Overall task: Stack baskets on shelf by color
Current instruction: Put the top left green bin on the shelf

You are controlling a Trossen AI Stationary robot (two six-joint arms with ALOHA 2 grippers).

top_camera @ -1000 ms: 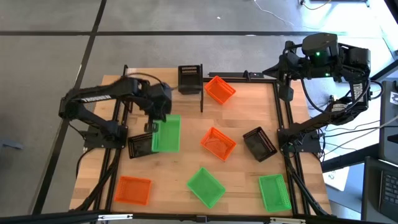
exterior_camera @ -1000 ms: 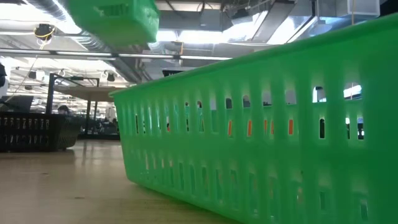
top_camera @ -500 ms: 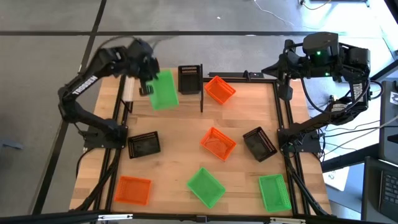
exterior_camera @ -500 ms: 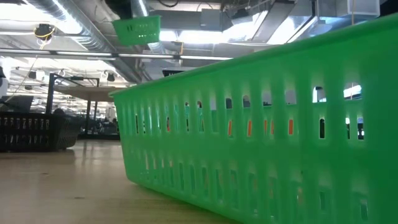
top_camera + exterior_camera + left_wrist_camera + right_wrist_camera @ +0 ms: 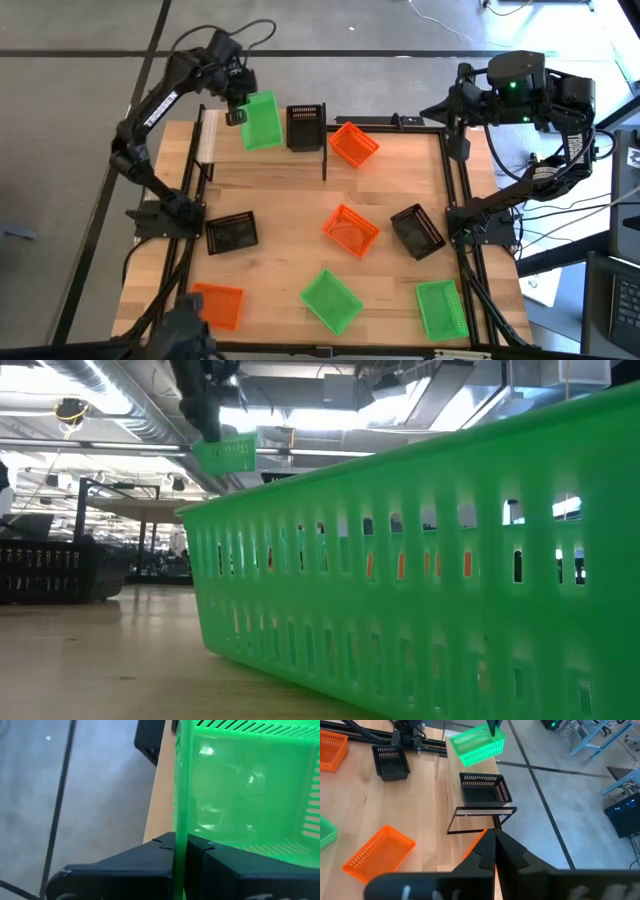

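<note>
My left gripper point(image 5: 238, 104) is shut on a bright green basket point(image 5: 263, 122) and carries it in the air over the left end of the shelf point(image 5: 400, 124) at the table's far edge. The held basket also shows in the low view point(image 5: 228, 453) and the right wrist view point(image 5: 477, 742). A black basket point(image 5: 306, 126) stands on the shelf, and an orange basket point(image 5: 353, 143) lies beside it. My right gripper point(image 5: 495, 845) is shut and waits beyond the table's far right corner point(image 5: 461, 140), touching nothing. My left gripper holds the green basket by the rim of one side wall point(image 5: 180, 837), near a corner. One finger is inside the basket and one outside, with the wall pinched between them. The fingers come from above, pointing down. The basket hangs below them, lifted clear and slightly tilted.
Loose on the table lie a black basket point(image 5: 231, 232), an orange one point(image 5: 350, 230), another black one point(image 5: 418, 230), two green ones point(image 5: 331, 300) point(image 5: 441, 308) and an orange one point(image 5: 215, 305). Thin black uprights point(image 5: 325, 155) stand by the shelf. A green basket point(image 5: 420, 590) fills the low view.
My left gripper has carried the green basket from above the table's left middle up and toward the far edge. In the last half second it has come down a little over the shelf's left end. It has stayed shut on the basket throughout.
</note>
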